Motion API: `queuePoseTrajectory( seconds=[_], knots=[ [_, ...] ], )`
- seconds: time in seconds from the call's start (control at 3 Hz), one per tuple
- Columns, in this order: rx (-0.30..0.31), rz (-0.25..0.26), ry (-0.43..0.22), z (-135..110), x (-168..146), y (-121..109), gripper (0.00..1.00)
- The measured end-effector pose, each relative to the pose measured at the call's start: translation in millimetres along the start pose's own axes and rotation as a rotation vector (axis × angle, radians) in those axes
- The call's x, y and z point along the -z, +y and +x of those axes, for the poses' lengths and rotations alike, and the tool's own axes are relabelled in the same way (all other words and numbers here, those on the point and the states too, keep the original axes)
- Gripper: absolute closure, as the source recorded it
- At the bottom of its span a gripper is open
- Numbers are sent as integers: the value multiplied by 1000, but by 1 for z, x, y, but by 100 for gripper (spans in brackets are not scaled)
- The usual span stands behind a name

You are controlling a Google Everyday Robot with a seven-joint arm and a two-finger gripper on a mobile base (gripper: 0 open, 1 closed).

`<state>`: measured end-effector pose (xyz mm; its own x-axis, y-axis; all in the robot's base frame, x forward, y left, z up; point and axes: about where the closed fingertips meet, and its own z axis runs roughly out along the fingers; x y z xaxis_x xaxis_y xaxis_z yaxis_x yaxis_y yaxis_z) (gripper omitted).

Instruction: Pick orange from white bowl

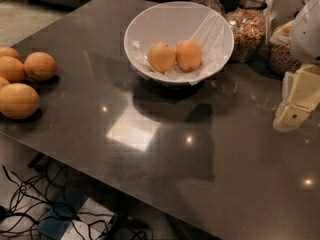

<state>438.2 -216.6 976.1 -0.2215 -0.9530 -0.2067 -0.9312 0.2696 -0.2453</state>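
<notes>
The gripper (pixel 291 115), parted or closed I cannot tell, hangs over the table's (pixel 210 184) right edge, well apart from the one white bowl (pixel 145 26) holding two fruits, the orange (pixel 189 55) touching a paler fruit (pixel 161 57) on its left, with five larger oranges (pixel 40 66) grouped far left.

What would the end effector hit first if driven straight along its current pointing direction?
Probably the dark glossy tabletop just below it. The cream end effector, at the right edge of the view, points down and left. Depth is unclear.
</notes>
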Motion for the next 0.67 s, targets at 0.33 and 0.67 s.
queuePoseTrajectory(
  seconds=[0.33, 0.67],
  knots=[
    [3, 6, -12, -4, -1, -6, 0],
    [21, 5, -68, -26, -21, -41, 0]
  ],
)
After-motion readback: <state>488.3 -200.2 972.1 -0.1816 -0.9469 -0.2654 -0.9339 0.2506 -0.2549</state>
